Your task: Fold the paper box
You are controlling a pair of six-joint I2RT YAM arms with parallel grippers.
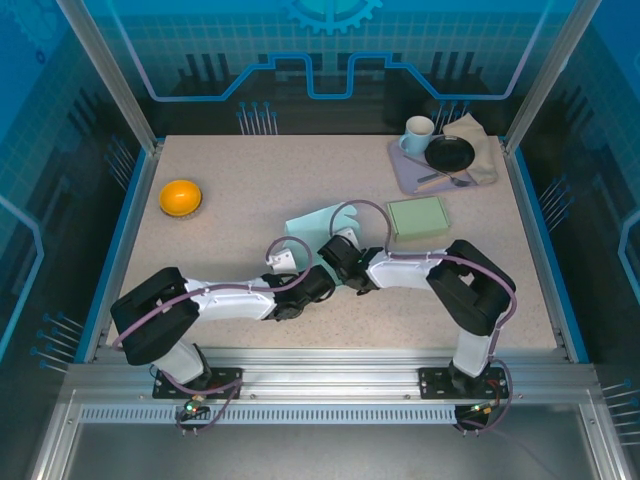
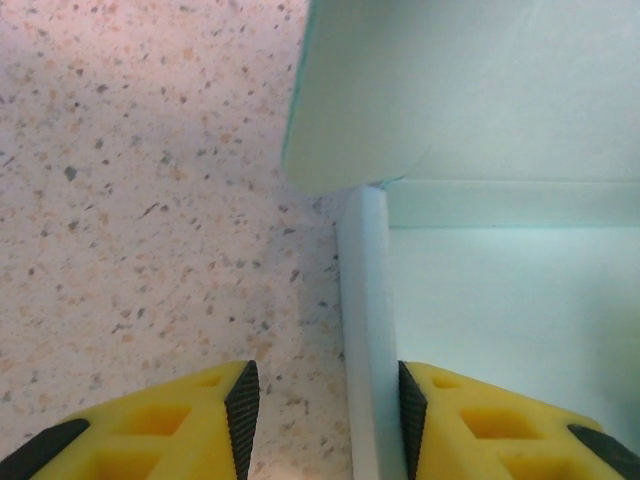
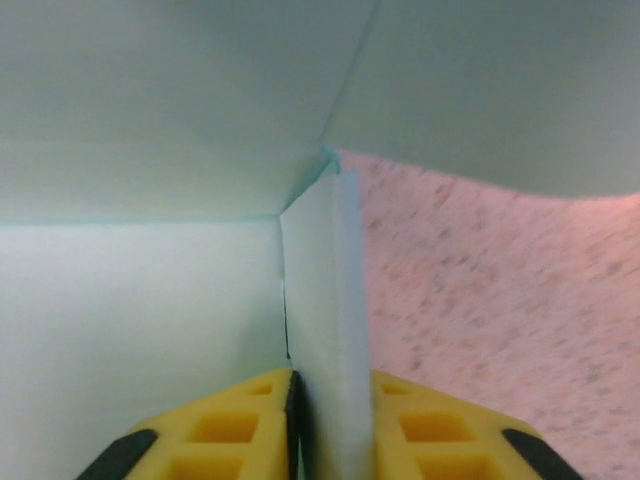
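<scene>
Obs | we find the pale green paper box [image 1: 308,222], partly folded, mid-way across the speckled beige tabletop [image 1: 230,190], just ahead of both arms | left gripper [image 2: 325,400]: jaws apart, astride 1 upright box wall, touching 1 pad only | right gripper [image 3: 332,390]: both pads pinch another upright wall

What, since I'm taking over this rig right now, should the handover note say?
Left tool: open, straddling an upright side wall of the paper box, not clamping it.
Right tool: pinched on another upright side wall.
Box: mid-table, between both tools.
Done: two side walls stand raised.
To do: the far flaps look loose; finish folding.
</scene>
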